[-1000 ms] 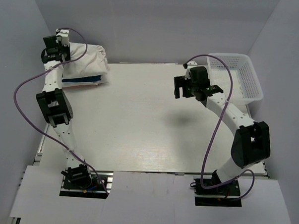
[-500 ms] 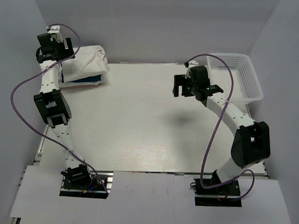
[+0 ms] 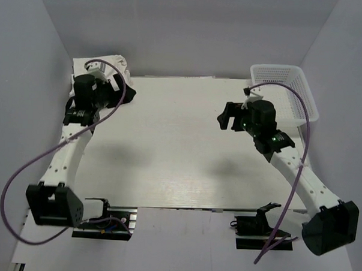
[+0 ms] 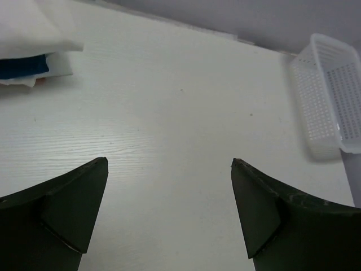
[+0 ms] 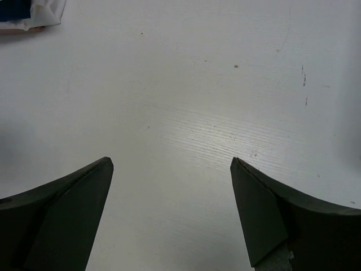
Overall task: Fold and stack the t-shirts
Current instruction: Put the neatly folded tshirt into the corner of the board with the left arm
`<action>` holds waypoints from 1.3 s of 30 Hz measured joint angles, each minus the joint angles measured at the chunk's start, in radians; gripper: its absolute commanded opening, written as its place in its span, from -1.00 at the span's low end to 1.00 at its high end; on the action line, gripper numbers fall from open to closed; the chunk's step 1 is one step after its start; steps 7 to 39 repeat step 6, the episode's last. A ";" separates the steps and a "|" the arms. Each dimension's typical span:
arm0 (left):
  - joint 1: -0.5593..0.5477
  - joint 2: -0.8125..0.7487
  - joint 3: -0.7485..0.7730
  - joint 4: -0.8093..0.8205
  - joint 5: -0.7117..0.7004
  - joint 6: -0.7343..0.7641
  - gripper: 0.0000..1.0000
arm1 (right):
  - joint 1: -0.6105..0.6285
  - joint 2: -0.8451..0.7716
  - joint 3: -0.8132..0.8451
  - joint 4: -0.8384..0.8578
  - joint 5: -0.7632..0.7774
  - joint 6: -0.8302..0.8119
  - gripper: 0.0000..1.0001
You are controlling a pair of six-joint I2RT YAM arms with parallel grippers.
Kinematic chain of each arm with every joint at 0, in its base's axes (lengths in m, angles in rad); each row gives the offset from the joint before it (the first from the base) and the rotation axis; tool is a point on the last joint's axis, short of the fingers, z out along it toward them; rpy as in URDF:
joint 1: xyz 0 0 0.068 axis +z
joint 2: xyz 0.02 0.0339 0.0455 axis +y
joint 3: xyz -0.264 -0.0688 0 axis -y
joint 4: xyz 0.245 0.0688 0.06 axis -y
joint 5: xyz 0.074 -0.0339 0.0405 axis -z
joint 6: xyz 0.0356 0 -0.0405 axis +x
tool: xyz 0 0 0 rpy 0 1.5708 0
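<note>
The t-shirts lie folded in a stack [image 3: 110, 61] at the table's back left corner. A white shirt [image 4: 29, 27] is on top and a royal blue one [image 4: 21, 66] shows under it. Part of the stack is hidden behind my left arm in the top view. My left gripper [image 3: 124, 84] hovers just right of the stack, open and empty [image 4: 169, 162], facing across the table. The right gripper [image 3: 225, 116] hangs over the table's right half, also open and empty [image 5: 171, 161]. A corner of the stack [image 5: 35, 13] shows at the top left of the right wrist view.
A white plastic mesh basket [image 3: 282, 71] stands at the back right corner, also seen in the left wrist view [image 4: 329, 96]. Grey walls close in the left, back and right sides. Purple cables loop off both arms.
My left gripper let go of the white shirt, opened wide and swung up and right off the stack. The right arm drew back toward the near right, gripper still open.
</note>
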 measured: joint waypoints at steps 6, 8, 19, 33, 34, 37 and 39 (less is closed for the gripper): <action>-0.026 -0.204 -0.034 -0.077 -0.130 -0.029 1.00 | 0.000 -0.204 -0.180 0.047 0.000 0.011 0.81; -0.026 -0.204 -0.034 -0.077 -0.130 -0.029 1.00 | 0.000 -0.204 -0.180 0.047 0.000 0.011 0.81; -0.026 -0.204 -0.034 -0.077 -0.130 -0.029 1.00 | 0.000 -0.204 -0.180 0.047 0.000 0.011 0.81; -0.026 -0.204 -0.034 -0.077 -0.130 -0.029 1.00 | 0.000 -0.204 -0.180 0.047 0.000 0.011 0.81; -0.026 -0.204 -0.034 -0.077 -0.130 -0.029 1.00 | 0.000 -0.204 -0.180 0.047 0.000 0.011 0.81; -0.026 -0.204 -0.034 -0.077 -0.130 -0.029 1.00 | 0.000 -0.204 -0.180 0.047 0.000 0.011 0.81; -0.026 -0.204 -0.034 -0.077 -0.130 -0.029 1.00 | 0.000 -0.204 -0.180 0.047 0.000 0.011 0.81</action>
